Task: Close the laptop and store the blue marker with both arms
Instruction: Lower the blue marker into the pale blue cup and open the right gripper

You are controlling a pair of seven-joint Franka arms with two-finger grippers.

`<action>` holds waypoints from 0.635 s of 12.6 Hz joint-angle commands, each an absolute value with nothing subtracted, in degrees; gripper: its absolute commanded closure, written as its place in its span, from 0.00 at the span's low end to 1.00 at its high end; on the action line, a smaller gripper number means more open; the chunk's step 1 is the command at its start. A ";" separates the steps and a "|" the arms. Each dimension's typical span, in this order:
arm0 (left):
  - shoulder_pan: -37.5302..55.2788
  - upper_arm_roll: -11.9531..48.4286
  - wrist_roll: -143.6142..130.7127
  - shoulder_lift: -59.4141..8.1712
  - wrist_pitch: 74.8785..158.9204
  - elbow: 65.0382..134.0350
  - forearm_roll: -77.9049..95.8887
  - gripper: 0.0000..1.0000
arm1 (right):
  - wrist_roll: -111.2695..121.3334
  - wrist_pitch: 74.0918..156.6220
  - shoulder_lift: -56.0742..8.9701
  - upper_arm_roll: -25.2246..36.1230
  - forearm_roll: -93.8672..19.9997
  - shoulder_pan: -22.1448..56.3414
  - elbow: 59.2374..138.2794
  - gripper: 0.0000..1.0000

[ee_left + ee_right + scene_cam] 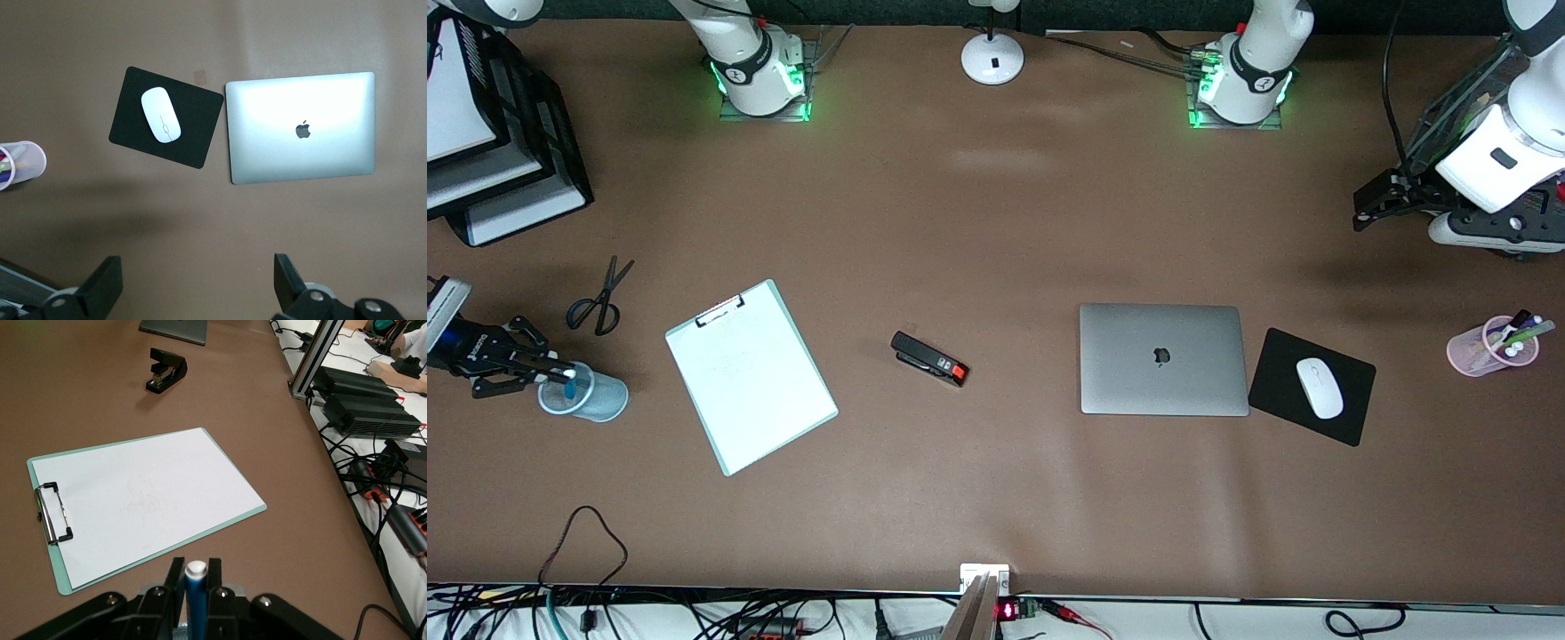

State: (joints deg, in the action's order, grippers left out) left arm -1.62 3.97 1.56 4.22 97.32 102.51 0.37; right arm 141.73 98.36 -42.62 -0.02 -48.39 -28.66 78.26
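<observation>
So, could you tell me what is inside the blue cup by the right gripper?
The blue marker stands in the blue cup, white end up, with the right gripper shut on it. Its lower part is hidden by the cup wall.

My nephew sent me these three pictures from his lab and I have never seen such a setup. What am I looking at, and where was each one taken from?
These are two white robot arms bolted along one edge of a brown table. The wide picture looks down from a high camera facing them. The other two come from small cameras on each arm's wrist.

On the table lie a closed laptop, a mouse on a black pad, a stapler, a clipboard, scissors and a pink pen cup.

The right hand, at its own end of the table, is shut on the blue marker, holding it upright over a clear blue cup. The left hand is open and empty, up in the air at the other end; its camera looks down on the laptop and mouse.
</observation>
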 commanded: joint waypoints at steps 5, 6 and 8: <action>-2.72 5.01 2.37 4.75 96.77 102.92 -0.62 0.00 | 140.89 97.64 -43.68 -0.62 -47.37 -29.53 77.26 1.00; -2.72 5.01 2.37 4.66 96.77 102.92 -0.62 0.00 | 140.98 97.73 -43.94 -0.62 -47.37 -29.62 77.26 1.00; -2.72 5.01 2.37 4.57 96.77 102.92 -0.62 0.00 | 140.98 97.91 -44.64 -0.62 -47.46 -29.97 77.26 1.00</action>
State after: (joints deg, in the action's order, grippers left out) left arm -1.64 4.02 1.56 4.16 97.16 102.56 0.37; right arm 141.67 98.36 -43.51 0.02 -48.11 -29.05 78.29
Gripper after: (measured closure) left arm 0.000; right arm 0.828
